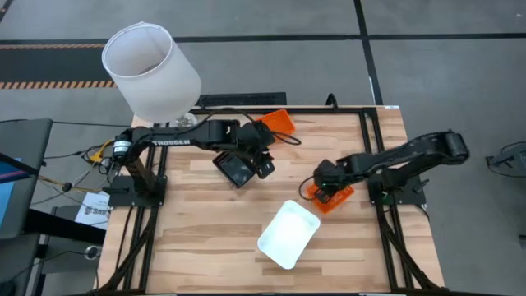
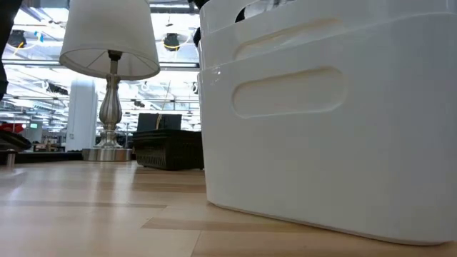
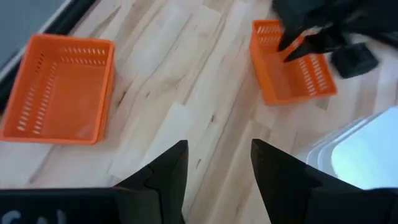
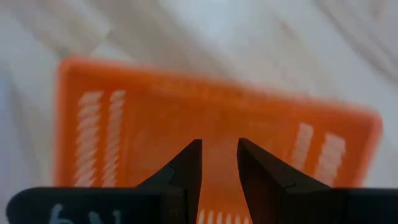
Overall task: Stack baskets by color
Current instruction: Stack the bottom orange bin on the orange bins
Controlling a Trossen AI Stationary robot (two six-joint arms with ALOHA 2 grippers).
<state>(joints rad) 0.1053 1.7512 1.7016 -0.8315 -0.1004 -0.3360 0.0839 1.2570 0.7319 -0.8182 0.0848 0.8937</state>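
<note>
Baskets were shallow plastic rectangles with slotted, mesh-like sides. One orange basket (image 1: 278, 122) lay at the table's (image 1: 205, 238) far edge, a second orange basket (image 1: 333, 197) right of centre, a black basket (image 1: 237, 169) left of centre, and a white stack (image 1: 288, 233), at least two nested, nearer the front edge. The left arm reached in from the left beside the lamp (image 1: 152, 70), its left gripper (image 1: 265, 167) released, fingers (image 3: 171, 171) apart over bare wood beside the black basket. The right arm bent in from the right; the right gripper (image 1: 327, 191) hung over the second orange basket, fingers (image 4: 186, 168) part shut with its orange plastic seen between them. Counted: two orange, one black, one white stack.
</note>
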